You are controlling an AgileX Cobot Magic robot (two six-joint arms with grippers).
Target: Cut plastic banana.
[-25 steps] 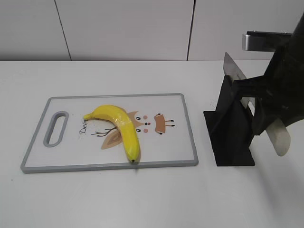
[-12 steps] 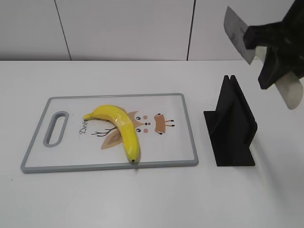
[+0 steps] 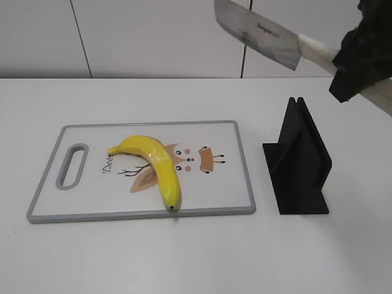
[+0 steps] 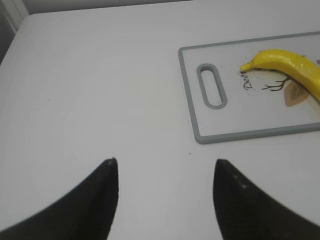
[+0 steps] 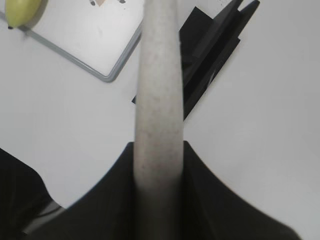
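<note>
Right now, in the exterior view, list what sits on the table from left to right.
Cutting board's handle slot → plastic banana → cartoon face print → cutting board's right rim → black knife stand.

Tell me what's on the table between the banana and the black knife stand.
Only printed cutting board, then bare white table; nothing else between plastic banana and knife stand, exterior view.

A white table (image 3: pixel 184 257) carries a grey-rimmed cutting board (image 3: pixel 245 177) and, below the raised knife (image 3: pixel 260 30), seemingly directly, a black stand (image 3: pixel 300 165).
</note>
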